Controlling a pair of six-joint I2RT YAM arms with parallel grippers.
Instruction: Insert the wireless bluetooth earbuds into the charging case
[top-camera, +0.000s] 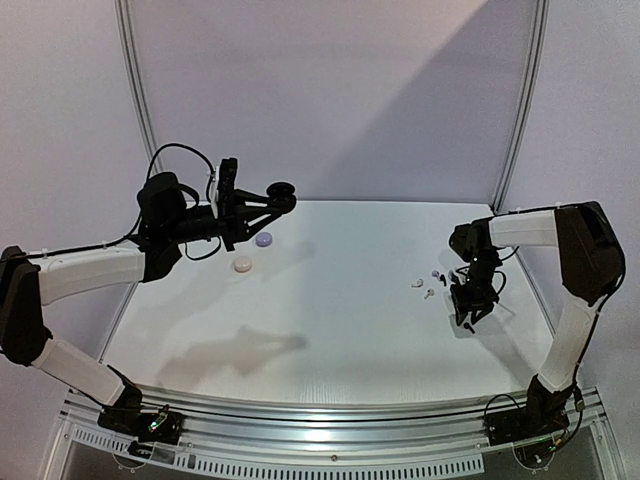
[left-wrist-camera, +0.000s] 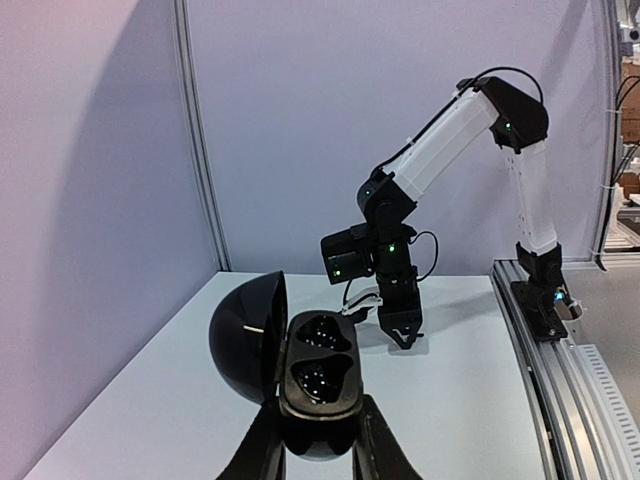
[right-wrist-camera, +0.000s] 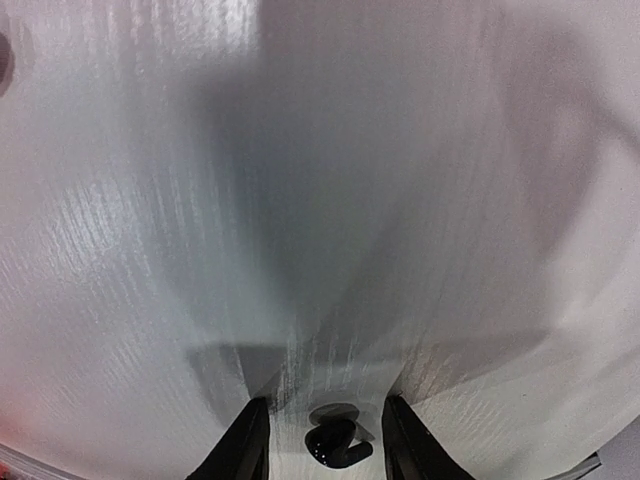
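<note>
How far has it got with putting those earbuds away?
Done: the left gripper holds the black case open, both sockets empty. In hand: the right gripper stands open around a black earbud on the table, not yet gripped. Left: no earbud is seated; other earbuds lie loose nearby.

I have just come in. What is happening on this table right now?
The left gripper holds an open black charging case up in the air; both its sockets look empty. The right gripper is down at the table, its fingers apart on either side of a black earbud, not closed on it. A few more small earbuds lie near it. A lavender case and a pale pink case, both round and closed, sit farther left on the table.
</note>
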